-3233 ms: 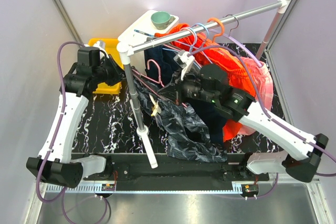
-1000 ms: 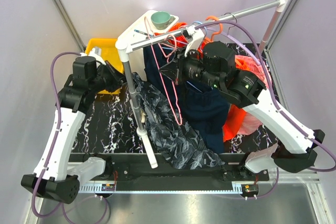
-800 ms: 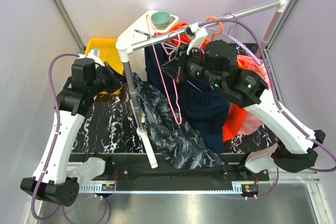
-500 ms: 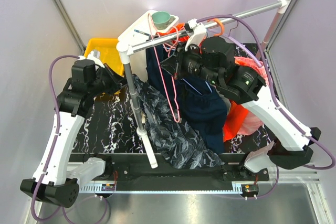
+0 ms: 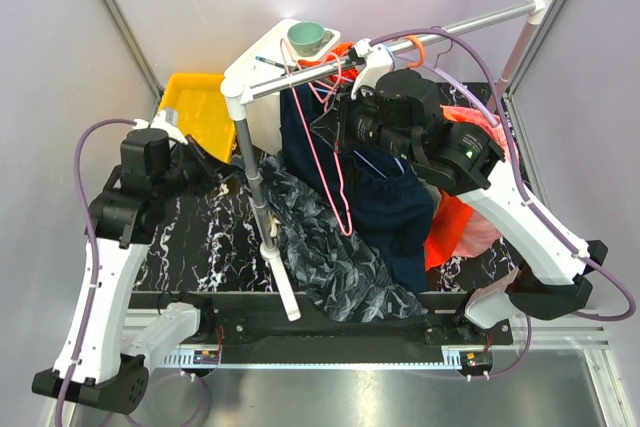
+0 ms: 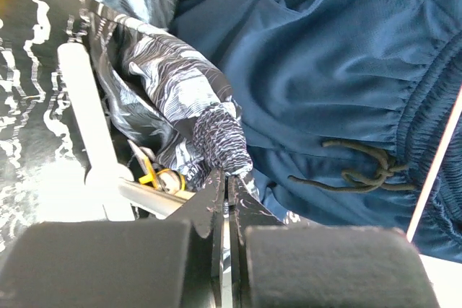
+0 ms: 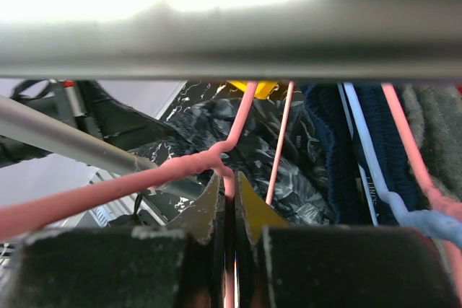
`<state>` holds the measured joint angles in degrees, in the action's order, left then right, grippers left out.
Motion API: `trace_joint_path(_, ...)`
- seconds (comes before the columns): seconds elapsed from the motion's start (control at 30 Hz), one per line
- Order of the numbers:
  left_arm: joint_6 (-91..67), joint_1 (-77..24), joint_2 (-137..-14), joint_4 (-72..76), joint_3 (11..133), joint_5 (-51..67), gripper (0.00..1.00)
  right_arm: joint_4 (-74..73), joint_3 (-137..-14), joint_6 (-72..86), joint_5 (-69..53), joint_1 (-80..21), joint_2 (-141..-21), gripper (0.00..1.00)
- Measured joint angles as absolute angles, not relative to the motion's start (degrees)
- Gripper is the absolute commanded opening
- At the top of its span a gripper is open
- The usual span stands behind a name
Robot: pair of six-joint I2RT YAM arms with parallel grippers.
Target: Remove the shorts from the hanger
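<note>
One shorts (image 5: 330,257), one pink hanger (image 7: 180,167), one navy garment (image 6: 325,55), one yellow bin (image 5: 200,97).

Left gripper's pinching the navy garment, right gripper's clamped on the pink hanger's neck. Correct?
No. The left gripper is shut on the leaf-print shorts, not the navy garment behind them; the left wrist view shows it. The right gripper is clamped on the pink hanger at its neck, as stated.

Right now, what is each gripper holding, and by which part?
Left gripper: the shorts, by a bunched ribbed edge. Right gripper: the pink hanger, at its twisted neck.
</note>
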<state>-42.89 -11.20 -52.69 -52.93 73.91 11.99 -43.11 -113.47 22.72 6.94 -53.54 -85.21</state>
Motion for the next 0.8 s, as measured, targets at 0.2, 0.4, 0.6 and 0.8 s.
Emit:
trace_joint_path(0.2, -44.6, -11.2, -50.3, -54.4, 75.2, 5.4, 0.0, -43.3, -113.1, 21.6, 8.4, -53.5, -85.2, 0.27)
trace_joint_path(0.4, -45.6, -11.2, -48.8, -54.4, 76.2, -3.1, 0.0, -43.0, -111.3, 20.5, 9.8, -53.6, -84.1, 0.58)
trace_joint_path(0.6, -40.8, -11.2, -50.4, -55.7, 86.0, -9.3, 0.0, -43.3, -109.2, 19.9, 10.6, -53.6, -82.0, 0.79)
trace_joint_path(0.8, -33.1, -11.2, -51.5, -57.8, 95.9, -16.3, 0.0, -44.7, -106.6, 18.5, 10.6, -53.6, -77.8, 1.0)
